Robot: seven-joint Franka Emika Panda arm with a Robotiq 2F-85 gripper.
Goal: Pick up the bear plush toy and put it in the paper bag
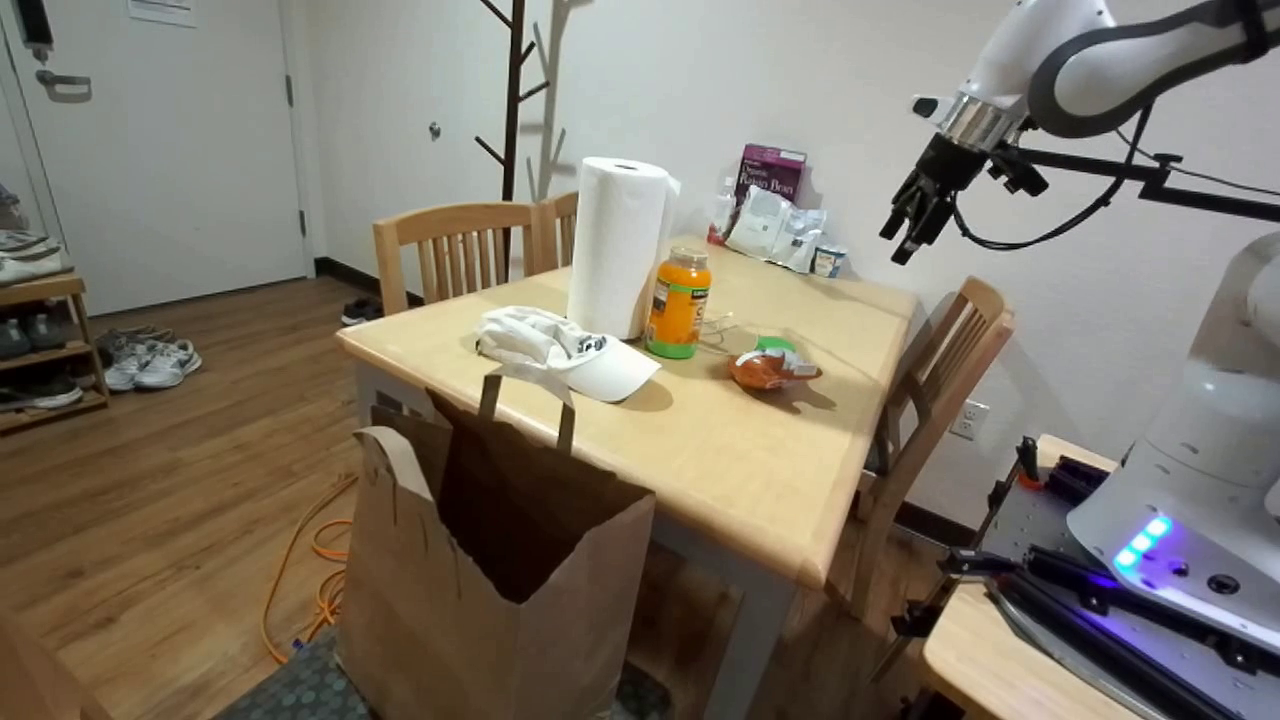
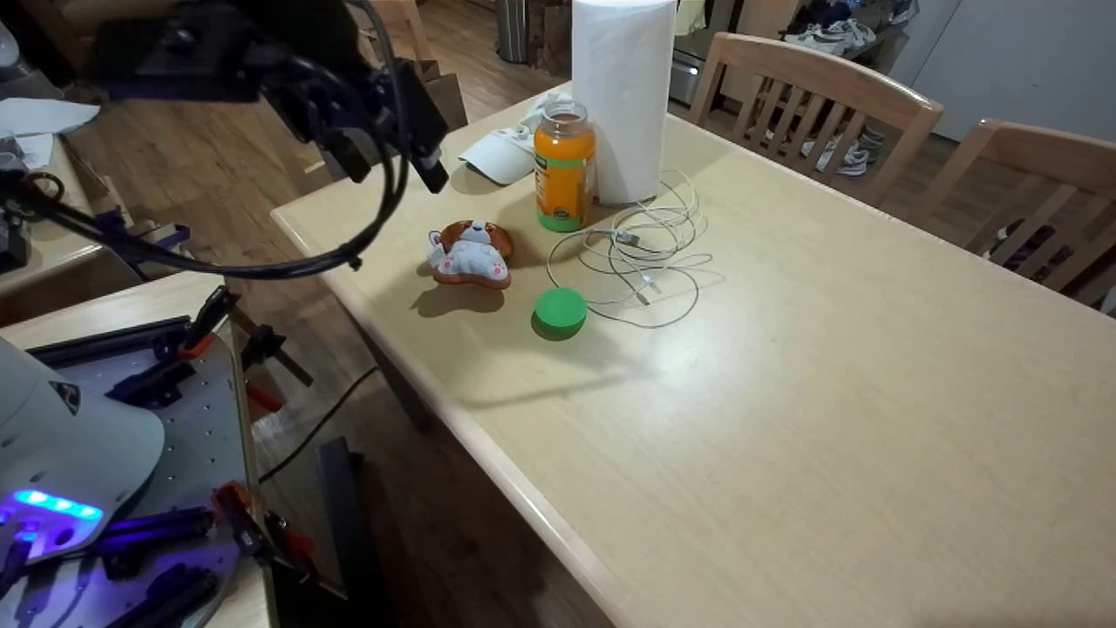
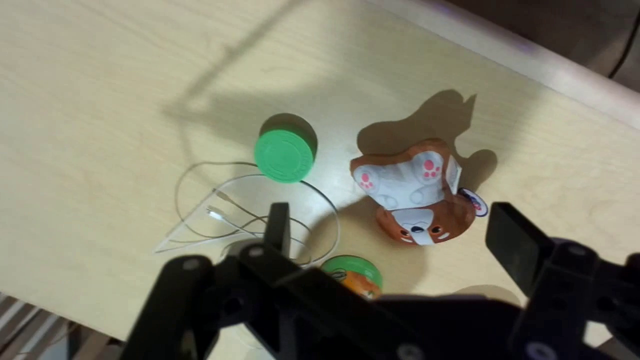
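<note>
Bear plush toy [image 3: 412, 192], orange-brown with a white belly, white-striped face and pink paw prints, lies face-up on the worktop [image 2: 828, 419], well below the tool [image 3: 389, 228], whose jaws stand wide apart.

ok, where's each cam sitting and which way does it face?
Exterior view: behind the paper bag, facing over the table; robot arm and base at right.
Exterior view: beside the base, looking down toward the bear plush toy and paper towel roll; gripper upper left, base left.
Wrist view: above the table, facing down; fingers spread at bottom.
Both exterior views share the orange bottle.
</note>
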